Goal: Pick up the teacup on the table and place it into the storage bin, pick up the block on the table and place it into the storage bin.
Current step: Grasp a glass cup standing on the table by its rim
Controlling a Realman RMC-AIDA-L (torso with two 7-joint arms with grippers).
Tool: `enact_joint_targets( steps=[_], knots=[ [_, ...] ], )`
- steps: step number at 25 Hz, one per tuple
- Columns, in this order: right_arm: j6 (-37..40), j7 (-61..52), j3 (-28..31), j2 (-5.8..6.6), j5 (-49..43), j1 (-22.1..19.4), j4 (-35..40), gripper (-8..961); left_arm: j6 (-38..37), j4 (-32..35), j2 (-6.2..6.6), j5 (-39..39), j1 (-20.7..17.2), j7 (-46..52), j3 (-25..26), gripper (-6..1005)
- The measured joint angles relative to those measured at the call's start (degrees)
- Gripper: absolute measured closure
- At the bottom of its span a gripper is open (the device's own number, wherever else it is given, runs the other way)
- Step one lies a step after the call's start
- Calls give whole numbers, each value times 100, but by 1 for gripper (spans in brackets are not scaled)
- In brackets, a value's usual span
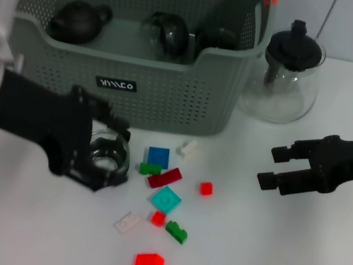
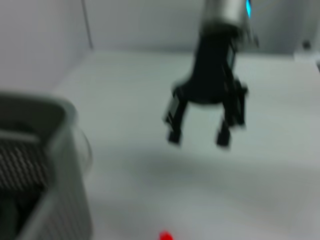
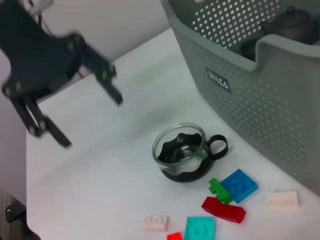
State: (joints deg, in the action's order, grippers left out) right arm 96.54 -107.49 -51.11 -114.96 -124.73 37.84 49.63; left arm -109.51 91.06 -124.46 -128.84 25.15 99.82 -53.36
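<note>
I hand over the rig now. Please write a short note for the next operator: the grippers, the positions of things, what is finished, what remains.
Left gripper: open, around the teacup on the table, not closed on it.
Right gripper: open, holds nothing, hovering right of the blocks.
Storage bin: behind the blocks; holds dark teaware, including a teapot.
Done: nothing visibly from this task.
Left: grasp the teacup and bin it, then a block.

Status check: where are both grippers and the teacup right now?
Left gripper open, at the teacup, not gripping. Right gripper open, hovering clear. Cup on table beside storage bin; blocks close by.
</note>
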Motion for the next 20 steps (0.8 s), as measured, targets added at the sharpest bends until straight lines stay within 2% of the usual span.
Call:
enact_joint_targets(
  steps=[4,14,17,20],
  knots=[
    [-9,0,-1,0,13,-9,-51,112,173,-133,-3,-657,59,-7,-474,204],
    [-67,-15,1,-9,15,-23,-134,112,1407,-814,-23,-1912,273,267,-1883,207],
    [-73,-17,20,-9,15,-23,-136,112,1812,-1141,-25,-2221,375,469,-2148,208],
    [-75,-9,48,-13,15,-23,-138,111,2049,-1362,-19,-2284,425,492,-2204,208]
  ],
)
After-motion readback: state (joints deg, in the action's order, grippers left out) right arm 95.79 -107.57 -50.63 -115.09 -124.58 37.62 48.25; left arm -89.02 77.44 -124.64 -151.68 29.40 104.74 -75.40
